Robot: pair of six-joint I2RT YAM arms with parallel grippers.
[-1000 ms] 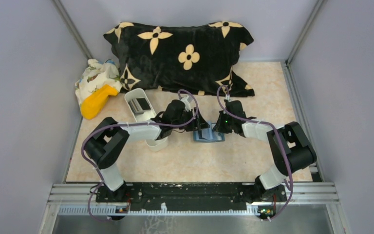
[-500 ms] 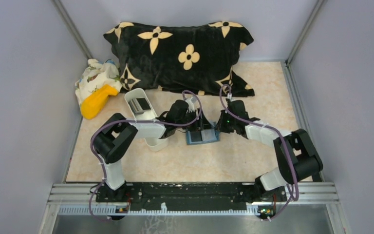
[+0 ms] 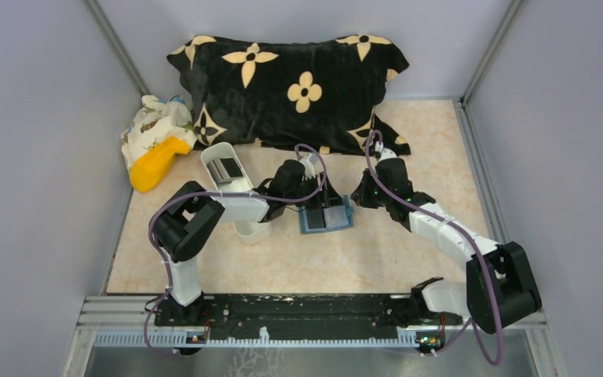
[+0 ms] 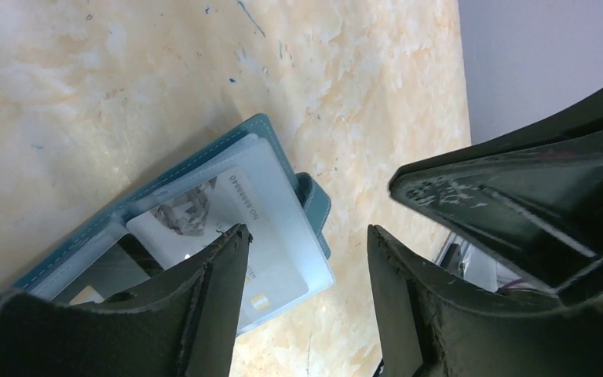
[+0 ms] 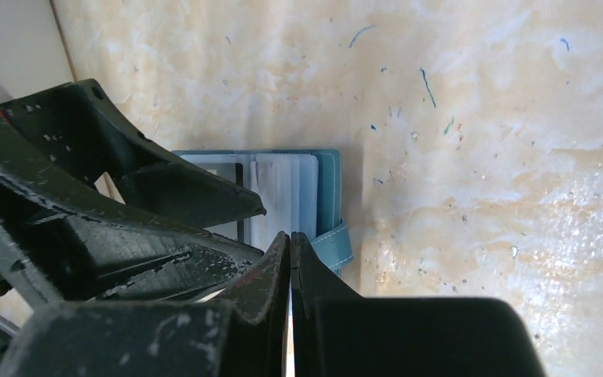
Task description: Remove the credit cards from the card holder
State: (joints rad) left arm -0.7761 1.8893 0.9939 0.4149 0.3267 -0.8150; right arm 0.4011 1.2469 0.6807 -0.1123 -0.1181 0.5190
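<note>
so the card holder lies open mid table, a pale credit card still sleeved inside. the left gripper hangs spread over it gripping nothing, the right gripper is clenched empty beside it. a couple cards look already in the white tray, so roughly partway

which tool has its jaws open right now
The left tool, spread apart above the open blue-teal folding card holder; the right tool is pressed shut.
</note>
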